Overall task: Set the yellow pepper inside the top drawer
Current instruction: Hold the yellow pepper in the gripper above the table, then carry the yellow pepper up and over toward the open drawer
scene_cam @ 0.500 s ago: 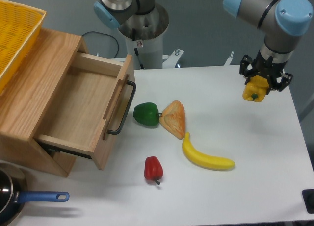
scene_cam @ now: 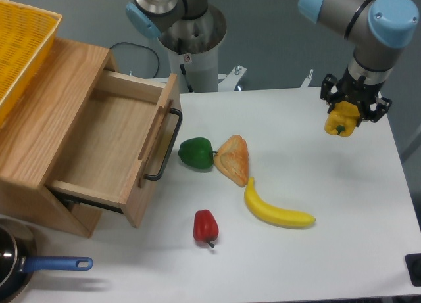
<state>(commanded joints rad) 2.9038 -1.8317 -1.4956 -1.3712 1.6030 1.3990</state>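
White table [scene_cam: 342, 250] against a plain grey-blue wall [scene_cam: 263, 33], under soft, even light.

The arm [scene_cam: 358, 14] was made of thick grey metal tubes, with light blue round caps on the joints. The gripper [scene_cam: 354, 109] at its end was black and had short dark fingers [scene_cam: 329, 93]. Behind the table, the base column [scene_cam: 192, 43] was silver-grey, with one more blue cap, a small sticker with red print, and a black cable beside it.
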